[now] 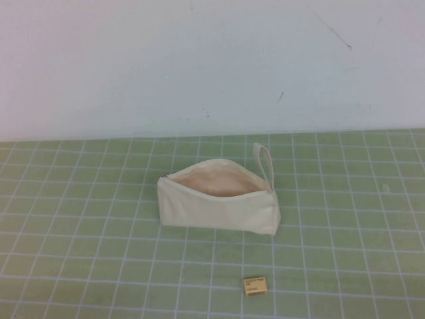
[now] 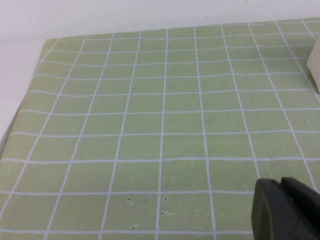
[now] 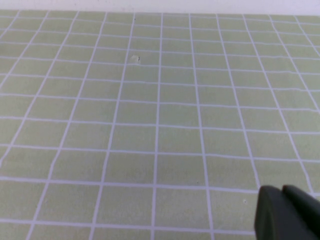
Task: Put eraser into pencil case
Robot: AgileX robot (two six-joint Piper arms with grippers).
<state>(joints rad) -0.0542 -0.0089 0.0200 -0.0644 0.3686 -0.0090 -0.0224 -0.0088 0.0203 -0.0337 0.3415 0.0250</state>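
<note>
Eraser (image 1: pixel 255 286) lies on green grid mat (image 1: pixel 80 252), near edge, well apart from pencil case (image 1: pixel 219 203), right of its centre, long axis left-right. Case mouth unzipped, facing up. My left gripper (image 2: pixel 287 210) and right gripper (image 3: pixel 287 212) parked off-scene; both closed. Right arm probably nearer.

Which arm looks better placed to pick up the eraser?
Probably right: the small yellow-tan eraser lies right of centre, below the cream fabric pencil case's right end. Left gripper and right gripper both show only over bare mat.
</note>
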